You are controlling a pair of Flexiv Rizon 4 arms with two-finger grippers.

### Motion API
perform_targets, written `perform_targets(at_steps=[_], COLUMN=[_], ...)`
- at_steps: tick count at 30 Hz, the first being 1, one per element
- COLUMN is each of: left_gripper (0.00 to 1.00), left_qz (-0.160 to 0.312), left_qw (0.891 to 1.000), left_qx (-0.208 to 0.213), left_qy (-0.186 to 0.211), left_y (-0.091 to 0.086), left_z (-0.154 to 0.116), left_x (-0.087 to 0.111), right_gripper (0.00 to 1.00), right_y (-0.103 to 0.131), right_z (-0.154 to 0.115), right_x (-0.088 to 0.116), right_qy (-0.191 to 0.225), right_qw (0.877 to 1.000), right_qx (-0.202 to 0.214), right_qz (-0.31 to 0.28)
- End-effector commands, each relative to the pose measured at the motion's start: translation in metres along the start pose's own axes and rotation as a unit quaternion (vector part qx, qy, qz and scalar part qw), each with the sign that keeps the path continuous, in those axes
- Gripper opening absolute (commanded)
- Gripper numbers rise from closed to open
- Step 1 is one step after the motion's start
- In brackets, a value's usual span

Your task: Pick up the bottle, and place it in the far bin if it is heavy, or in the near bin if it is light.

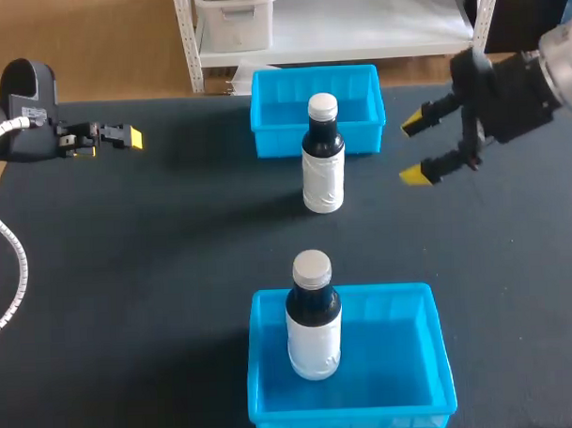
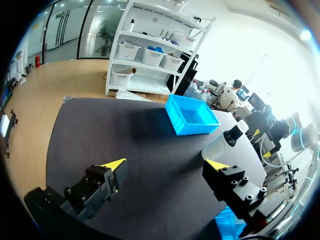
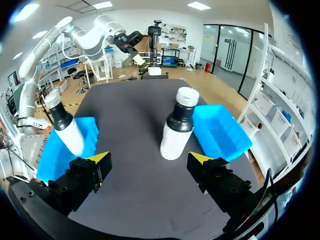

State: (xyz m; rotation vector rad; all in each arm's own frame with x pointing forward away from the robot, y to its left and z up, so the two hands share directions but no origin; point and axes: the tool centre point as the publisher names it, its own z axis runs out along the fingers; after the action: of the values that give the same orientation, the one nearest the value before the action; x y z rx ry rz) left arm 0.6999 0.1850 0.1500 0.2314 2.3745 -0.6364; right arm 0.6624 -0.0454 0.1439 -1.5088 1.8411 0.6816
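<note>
A dark bottle with a white label and white cap [image 1: 322, 156] stands upright on the black table, just in front of the far blue bin [image 1: 274, 141]. A second, similar bottle [image 1: 313, 318] stands inside the near blue bin [image 1: 404, 360]. My right gripper [image 1: 418, 149] hovers open to the right of the standing bottle, apart from it. In the right wrist view that bottle [image 3: 176, 131] is ahead of the open gripper [image 3: 150, 158], slightly toward one finger. My left gripper [image 1: 125, 137] hangs open at the far left, nothing in it [image 2: 165, 165].
The far bin [image 2: 195, 126] holds nothing. In the right wrist view the near bin [image 3: 50, 160] with its bottle [image 3: 66, 129] lies beside the gripper, and the far bin [image 3: 225, 135] sits to the right of the standing bottle. Bare black table lies between the bins and on both sides.
</note>
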Motion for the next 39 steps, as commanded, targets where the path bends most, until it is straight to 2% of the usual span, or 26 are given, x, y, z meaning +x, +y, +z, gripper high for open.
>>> perform_targets(at_steps=[1, 8, 15, 29, 39], left_gripper=[1.00, 1.00, 1.00, 1.00, 1.00], left_qz=[0.000, 0.000, 0.000, 0.000, 0.000], left_qw=[1.000, 1.000, 1.000, 1.000, 1.000], left_qx=[0.000, 0.000, 0.000, 0.000, 0.000], left_qy=[0.000, 0.000, 0.000, 0.000, 0.000], left_y=[0.000, 0.000, 0.000, 0.000, 0.000], left_z=[0.000, 0.000, 0.000, 0.000, 0.000], left_x=[0.000, 0.000, 0.000, 0.000, 0.000], right_gripper=[1.00, 1.00, 1.00, 1.00, 1.00], right_y=[-0.043, -0.072, -0.081, -0.054, -0.049], right_z=[0.022, 0.038, 0.051, 0.068, 0.085], right_x=[-0.002, -0.008, -0.018, -0.036, -0.048], right_qy=[-0.008, -0.017, -0.023, -0.045, -0.052], right_qw=[1.000, 0.999, 0.997, 0.994, 0.993], right_qx=[-0.020, -0.038, -0.061, -0.092, -0.101], right_qz=[-0.002, -0.016, -0.037, -0.043, -0.030])
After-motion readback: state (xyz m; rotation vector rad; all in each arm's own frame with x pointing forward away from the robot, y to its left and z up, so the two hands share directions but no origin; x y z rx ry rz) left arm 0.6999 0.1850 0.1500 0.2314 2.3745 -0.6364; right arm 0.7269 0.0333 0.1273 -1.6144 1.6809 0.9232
